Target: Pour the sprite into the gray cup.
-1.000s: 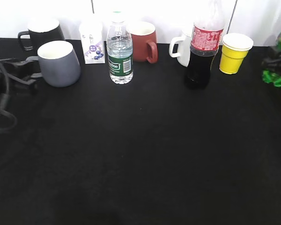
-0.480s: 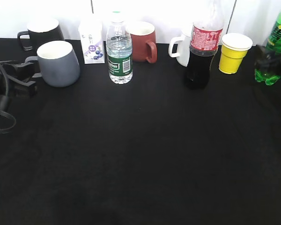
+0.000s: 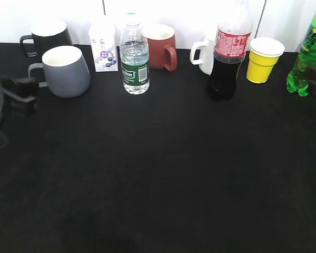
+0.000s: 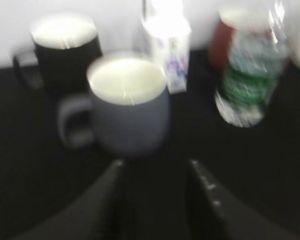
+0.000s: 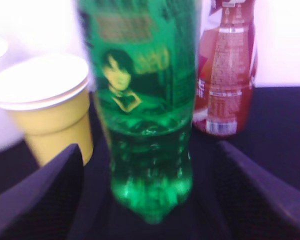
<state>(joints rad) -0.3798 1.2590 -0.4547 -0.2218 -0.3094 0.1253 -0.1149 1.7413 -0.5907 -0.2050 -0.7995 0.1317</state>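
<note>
The sprite (image 3: 309, 55), a bright green bottle, stands upright at the far right edge of the black table. In the right wrist view it (image 5: 147, 125) fills the middle. My right gripper (image 5: 149, 150) is open, with one finger on each side of the bottle's base and a gap to both. The gray cup (image 3: 66, 71) stands at the back left with its handle to the left. My left gripper (image 3: 20, 97) is open and empty, a little in front of and left of the cup. In the left wrist view the cup (image 4: 130, 110) sits just beyond the fingertips (image 4: 157, 167).
A black mug (image 3: 46, 36), a milk carton (image 3: 104, 46), a clear water bottle (image 3: 134, 55), a brick-red mug (image 3: 160, 46), a white mug (image 3: 204, 55), a cola bottle (image 3: 227, 52) and a yellow paper cup (image 3: 263, 59) line the back. A white wall rises behind them.
The sprite stayed upright, and my right gripper opened wider. My left gripper drew back from the gray cup's handle, toward the front left.
</note>
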